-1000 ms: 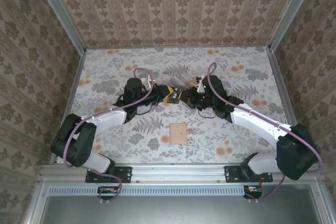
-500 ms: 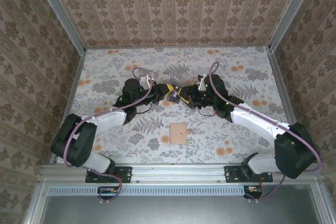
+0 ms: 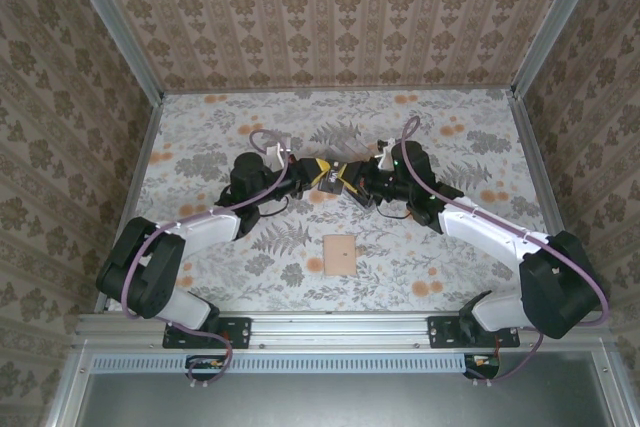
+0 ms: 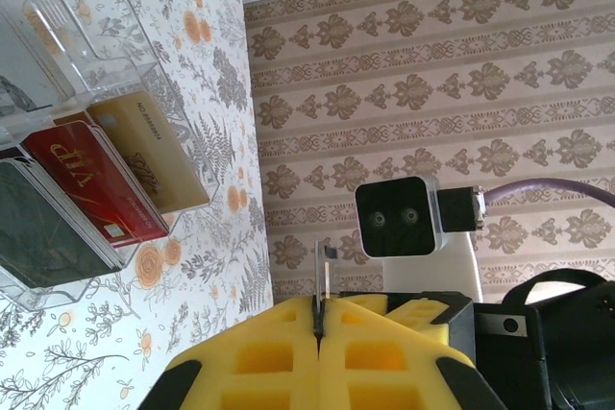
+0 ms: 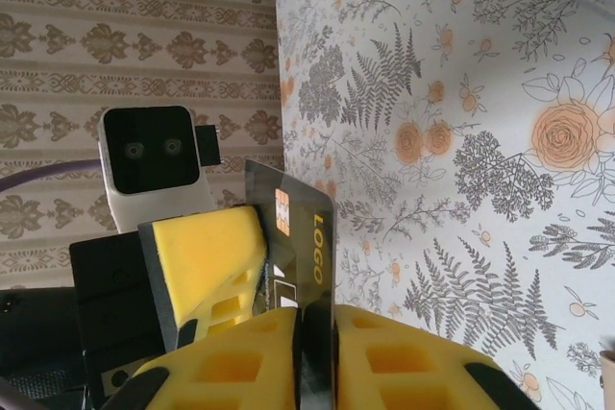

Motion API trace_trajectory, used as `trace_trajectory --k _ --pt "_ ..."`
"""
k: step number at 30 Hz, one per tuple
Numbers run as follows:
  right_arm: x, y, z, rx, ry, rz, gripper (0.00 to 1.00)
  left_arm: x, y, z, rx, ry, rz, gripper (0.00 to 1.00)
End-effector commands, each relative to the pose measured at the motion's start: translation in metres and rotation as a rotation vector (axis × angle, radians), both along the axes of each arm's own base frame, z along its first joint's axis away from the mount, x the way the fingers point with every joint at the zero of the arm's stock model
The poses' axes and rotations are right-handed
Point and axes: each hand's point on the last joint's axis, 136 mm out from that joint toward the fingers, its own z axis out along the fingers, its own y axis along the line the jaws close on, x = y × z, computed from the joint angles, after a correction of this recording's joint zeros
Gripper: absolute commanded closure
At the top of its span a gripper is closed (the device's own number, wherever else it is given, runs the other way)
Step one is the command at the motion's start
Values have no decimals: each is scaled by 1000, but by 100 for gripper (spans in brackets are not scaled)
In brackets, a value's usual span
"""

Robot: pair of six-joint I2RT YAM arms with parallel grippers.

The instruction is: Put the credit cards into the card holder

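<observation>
A dark credit card (image 5: 303,237) with a chip and the word LOGO is held above the table between both grippers. My right gripper (image 5: 317,319) is closing on its near edge. My left gripper (image 4: 319,306) is shut on the same card, seen edge-on (image 4: 320,276); its yellow fingers (image 5: 207,256) clamp the card's left side. From above, the two grippers (image 3: 318,175) (image 3: 345,179) meet tip to tip at mid-table. The tan card holder (image 3: 340,255) lies flat nearer the bases, untouched. An orange-tan card (image 4: 159,156), a red card (image 4: 91,184) and a dark card (image 4: 38,228) stand in a clear tray (image 4: 115,74).
The floral table surface (image 3: 450,247) spreads around the card holder. Patterned walls and metal rails (image 3: 135,57) bound the table on three sides. Each wrist camera faces the other: the right one's white housing (image 4: 399,218), the left one's (image 5: 149,156).
My right gripper, still joined at the dark card, has drifted slightly toward the far side. The card holder has not moved.
</observation>
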Motion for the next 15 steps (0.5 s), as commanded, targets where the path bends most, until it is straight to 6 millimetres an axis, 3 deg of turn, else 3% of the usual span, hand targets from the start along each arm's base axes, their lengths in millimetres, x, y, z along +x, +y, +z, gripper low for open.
trace_trajectory --k 1,3,5,9,12,15 --pt "-3 6 16 55 -38 35 87 -6 1 -3 -6 8 -13 96" --pt "-5 4 14 42 -37 33 91 -3 5 -10 16 23 19 84" --pt "-8 -2 10 4 -32 22 93 -4 9 -20 51 44 36 65" --pt "-19 -25 -10 -169 -16 -17 94 -14 22 -53 226 99 50 47" --pt "-38 -43 -36 -400 26 0 95 -31 43 -77 461 121 60 40" --pt "-57 -44 -56 -560 52 61 96 -47 61 -85 668 78 51 39"
